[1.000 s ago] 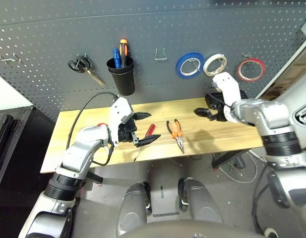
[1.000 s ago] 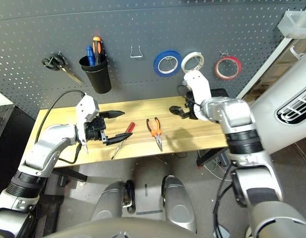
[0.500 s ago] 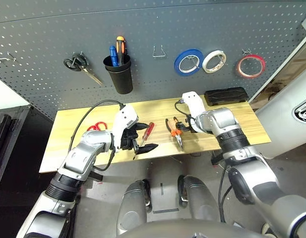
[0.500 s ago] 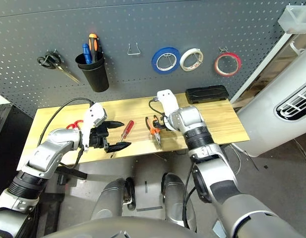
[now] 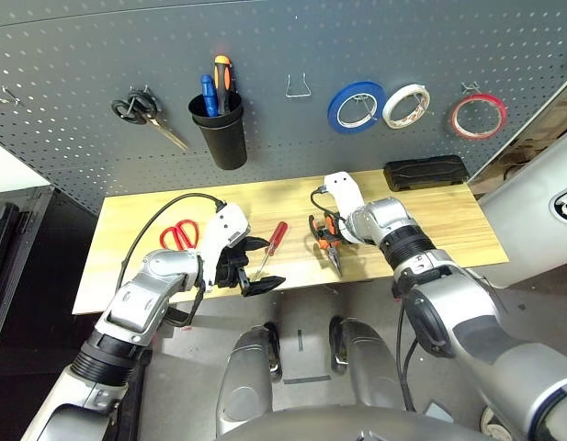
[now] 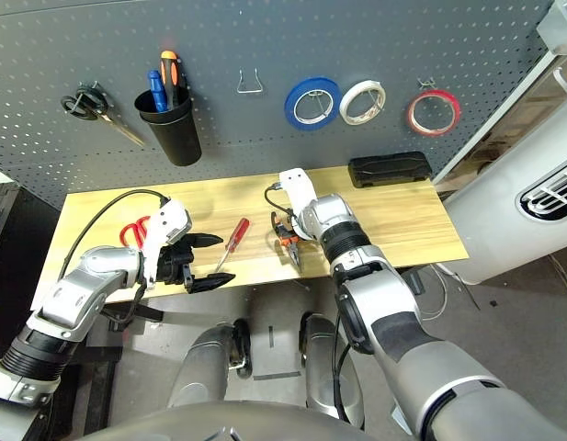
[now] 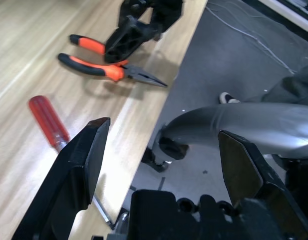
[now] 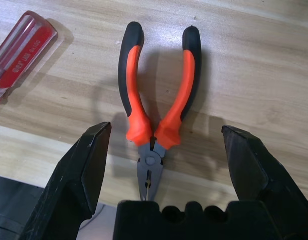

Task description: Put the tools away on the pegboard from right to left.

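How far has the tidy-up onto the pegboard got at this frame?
Done: the red tape ring already hangs at the right end of the pegboard. In hand: the right gripper, jaws open, is poised over the pliers on the table, not yet gripping. Left: the screwdriver and red-handled scissors lie on the table; the left gripper is open and empty.

Screwdriver point(image 5: 276, 238) lies left of pliers point(image 5: 331, 250).

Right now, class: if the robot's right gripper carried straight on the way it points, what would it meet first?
Most likely the orange-and-black pliers lying on the table: the open right gripper is centred over them, though the gap is hard to judge.
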